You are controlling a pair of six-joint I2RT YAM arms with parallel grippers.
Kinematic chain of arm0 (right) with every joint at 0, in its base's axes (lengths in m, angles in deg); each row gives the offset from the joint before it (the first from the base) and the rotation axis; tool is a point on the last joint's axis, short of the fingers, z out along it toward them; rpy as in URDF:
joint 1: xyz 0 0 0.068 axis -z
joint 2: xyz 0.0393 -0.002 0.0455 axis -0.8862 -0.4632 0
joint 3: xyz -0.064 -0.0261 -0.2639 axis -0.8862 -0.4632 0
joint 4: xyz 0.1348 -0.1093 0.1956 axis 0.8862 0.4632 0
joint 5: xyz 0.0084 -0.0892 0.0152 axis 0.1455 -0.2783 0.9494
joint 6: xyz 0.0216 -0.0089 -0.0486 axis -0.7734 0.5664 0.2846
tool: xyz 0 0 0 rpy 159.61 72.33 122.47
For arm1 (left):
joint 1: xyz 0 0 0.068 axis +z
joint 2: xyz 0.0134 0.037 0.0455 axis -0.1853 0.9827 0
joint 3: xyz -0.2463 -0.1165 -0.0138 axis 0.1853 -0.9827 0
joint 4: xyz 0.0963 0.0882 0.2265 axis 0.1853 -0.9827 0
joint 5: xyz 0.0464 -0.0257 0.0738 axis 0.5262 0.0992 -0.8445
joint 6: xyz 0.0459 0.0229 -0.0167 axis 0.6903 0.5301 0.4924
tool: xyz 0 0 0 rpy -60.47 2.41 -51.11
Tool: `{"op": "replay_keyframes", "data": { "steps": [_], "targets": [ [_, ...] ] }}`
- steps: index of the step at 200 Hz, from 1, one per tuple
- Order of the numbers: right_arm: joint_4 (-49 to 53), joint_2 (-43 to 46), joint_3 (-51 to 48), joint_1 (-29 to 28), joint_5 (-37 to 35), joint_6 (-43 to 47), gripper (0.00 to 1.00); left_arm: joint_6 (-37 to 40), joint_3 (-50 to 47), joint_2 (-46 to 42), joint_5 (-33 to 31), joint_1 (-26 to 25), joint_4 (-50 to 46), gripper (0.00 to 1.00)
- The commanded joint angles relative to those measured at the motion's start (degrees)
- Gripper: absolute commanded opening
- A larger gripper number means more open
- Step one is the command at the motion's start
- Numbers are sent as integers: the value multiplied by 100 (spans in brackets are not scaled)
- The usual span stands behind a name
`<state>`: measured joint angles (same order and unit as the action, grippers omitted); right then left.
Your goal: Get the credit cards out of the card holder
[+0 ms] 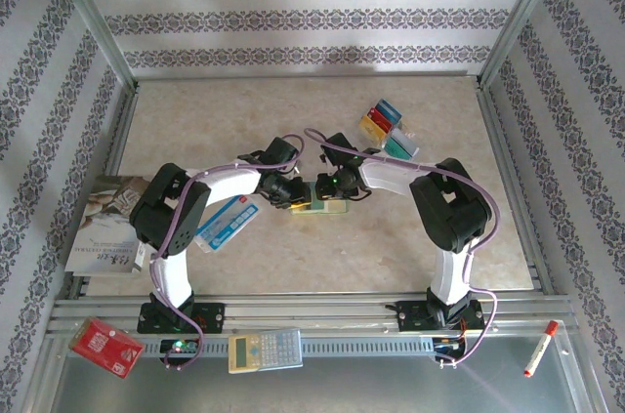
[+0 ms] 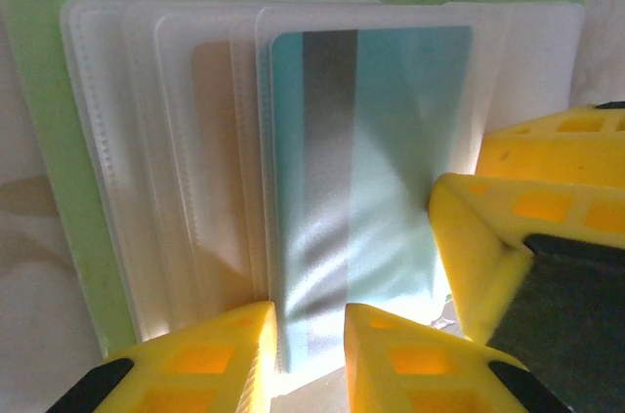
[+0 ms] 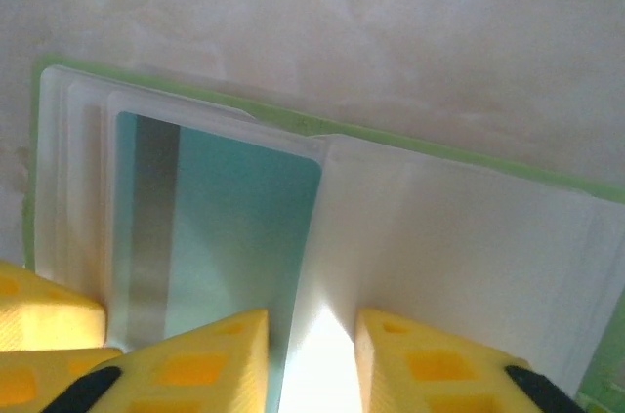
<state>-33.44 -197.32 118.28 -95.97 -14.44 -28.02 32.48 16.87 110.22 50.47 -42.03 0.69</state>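
**Obs:** Card holder, position?

**Op:** I see the card holder (image 1: 320, 206) lying open and flat at mid-table, green cover underneath and clear sleeves fanned on top. One teal card (image 2: 391, 188) with a grey stripe sits in a sleeve. A tan shape shows behind the neighbouring sleeves, too blurred for me to name.

**Obs:** Jaws?

**Op:** Left gripper (image 2: 311, 335): jaws narrow but parted, straddling the near edge of the sleeve that carries the teal card. I cannot tell whether the pads touch it. Right gripper (image 3: 311, 340): likewise narrow, with the edge of a bare clear sleeve in the gap; contact is unclear there too. From above, both grippers meet over the holder, one from each side, fingertips close together.

**Obs:** Other cards?

**Op:** Loose cards (image 1: 388, 128) in blue, red, yellow and teal are clustered on the table (image 1: 195, 120), far right and well apart from the holder.

**Obs:** Surroundings?

**Op:** A blue-and-white packet (image 1: 227, 223) lies near the holder's left, beside my left arm. A booklet (image 1: 105, 223) overhangs the left table edge. Along the near rail are a red board (image 1: 105, 347), a calculator (image 1: 265, 350) and a marker (image 1: 540, 348).
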Motion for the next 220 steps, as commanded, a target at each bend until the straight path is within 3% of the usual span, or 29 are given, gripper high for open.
{"op": "replay_keyframes", "data": {
  "steps": [1, 31, 69, 117, 220],
  "targets": [
    [558, -350, -94, -36, -513, 79, 28, -208, -175, -377, -174, 80, 100, 27],
    [544, -389, -110, -34, -490, 77, 28, -312, -314, -522, -266, 134, 156, 28],
    [496, -412, -98, -34, -401, 56, 27, -461, -331, -416, 261, 136, 506, 28],
    [497, -417, -68, -36, -374, 75, 27, -564, -404, -647, 96, 137, 609, 28],
    [479, -404, -52, -36, -321, 46, 27, -437, -177, -25, 127, 133, 524, 28]
  ]
}}
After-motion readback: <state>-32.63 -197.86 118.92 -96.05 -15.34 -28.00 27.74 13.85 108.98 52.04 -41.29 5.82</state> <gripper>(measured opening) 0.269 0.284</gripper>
